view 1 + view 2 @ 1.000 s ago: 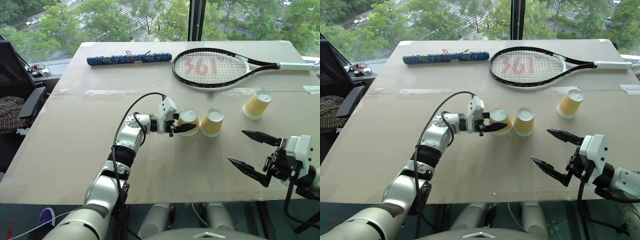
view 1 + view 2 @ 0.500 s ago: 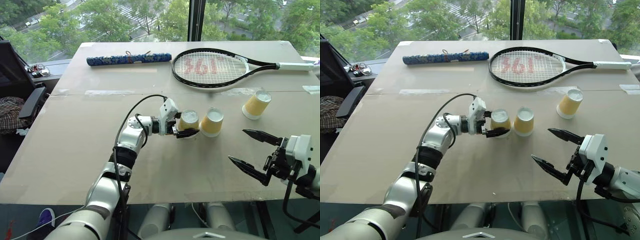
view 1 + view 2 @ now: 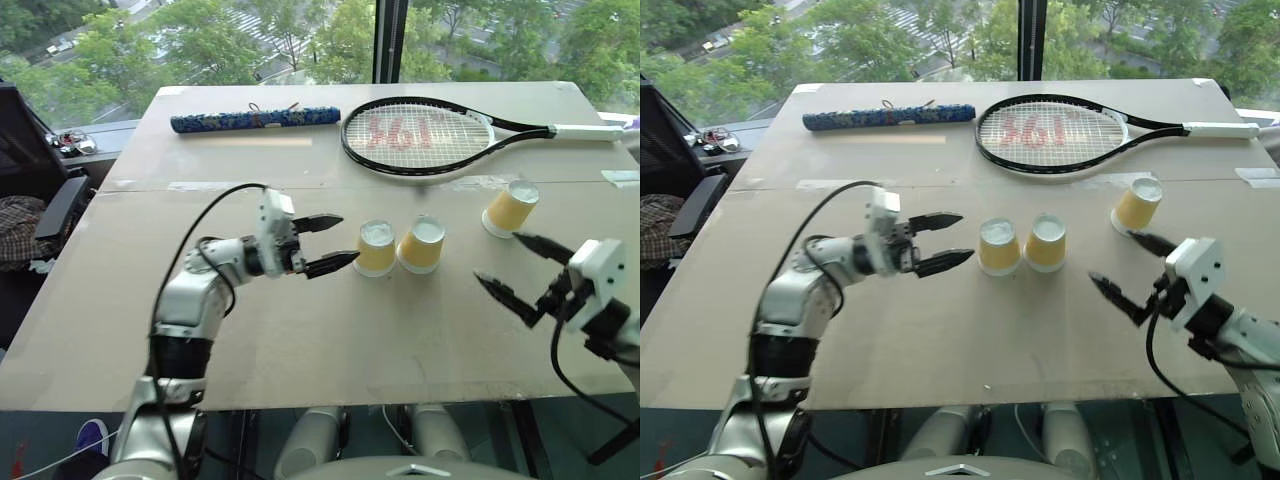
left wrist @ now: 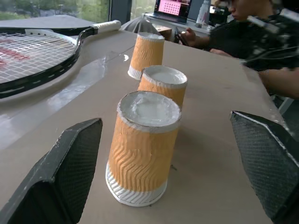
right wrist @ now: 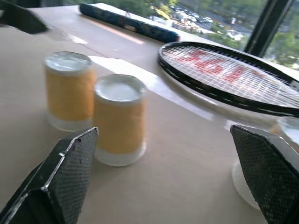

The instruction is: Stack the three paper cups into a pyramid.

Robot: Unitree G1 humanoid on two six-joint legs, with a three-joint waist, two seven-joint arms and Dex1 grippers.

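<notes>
Tan table (image 3: 300,330) by window: two paper cups (image 3: 377,248) inverted, side by side at centre; third cup (image 3: 511,208) apart, right; left gripper (image 3: 325,243) and right gripper (image 3: 518,273) both spread, empty.

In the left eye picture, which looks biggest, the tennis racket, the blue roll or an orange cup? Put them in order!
1. Tennis racket, biggest.
2. Blue roll.
3. Orange cup, smallest, though it stands nearer the camera.
</notes>
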